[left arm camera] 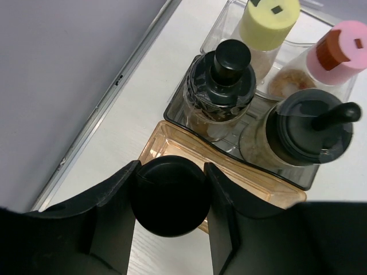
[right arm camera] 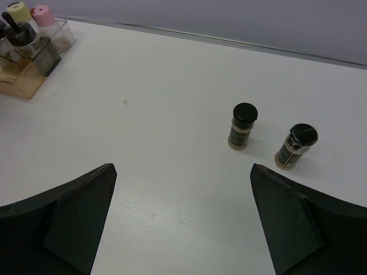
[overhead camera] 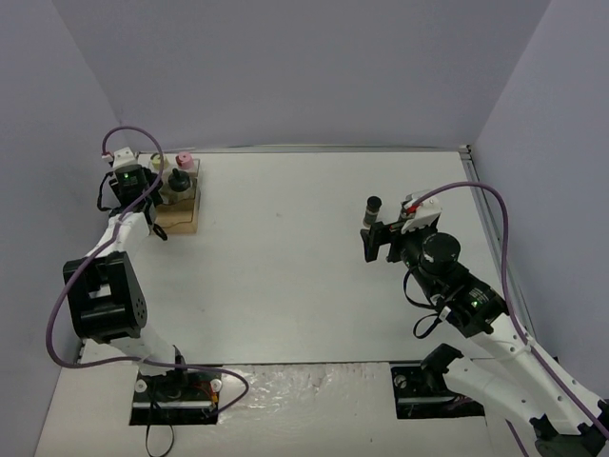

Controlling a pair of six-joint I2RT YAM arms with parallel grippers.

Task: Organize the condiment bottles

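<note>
My left gripper is shut on a black-capped jar, held over the near edge of the rack's amber front compartment. Behind it in the rack stand two knob-topped black-capped jars, a yellow-capped jar and a pink-capped jar. In the top view the left gripper is beside the rack. My right gripper is open and empty above the table. Two black-capped jars stand upright beyond it. In the top view one of them stands just past the right gripper.
The left wall and the table's metal edge strip run close beside the rack. The rack also shows in the right wrist view, far to the left. Bare white table lies between the rack and the two loose jars.
</note>
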